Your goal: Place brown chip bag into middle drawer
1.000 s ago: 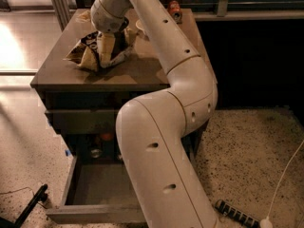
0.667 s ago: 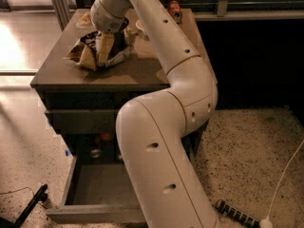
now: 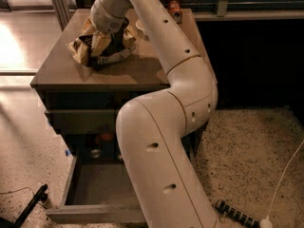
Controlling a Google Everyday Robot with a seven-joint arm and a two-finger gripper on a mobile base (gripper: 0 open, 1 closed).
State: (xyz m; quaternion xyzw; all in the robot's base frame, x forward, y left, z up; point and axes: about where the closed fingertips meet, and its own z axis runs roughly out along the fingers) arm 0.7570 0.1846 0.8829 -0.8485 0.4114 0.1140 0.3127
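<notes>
The pincer [image 3: 104, 38] was pressed down into the crumpled brown chip bag [image 3: 81, 50] on the left of the cabinet's top surface [image 3: 137, 72], clenched or released I could not tell, while the middle drawer [image 3: 99, 186] stood open below, well apart from the bag.

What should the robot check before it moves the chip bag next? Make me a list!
1. Tool is down at the bag on the cabinet top: ok.
2. Tool has a firm hold on the bag: cannot tell, the wrist hides it.
3. Drawer is pulled open: ok.
4. Room on the drawer floor: ok in the part that shows; the arm hides the rest.
5. Can stands apart from the bag: ok.
6. Bag is in the drawer: not ok, it lies on the cabinet top.
</notes>
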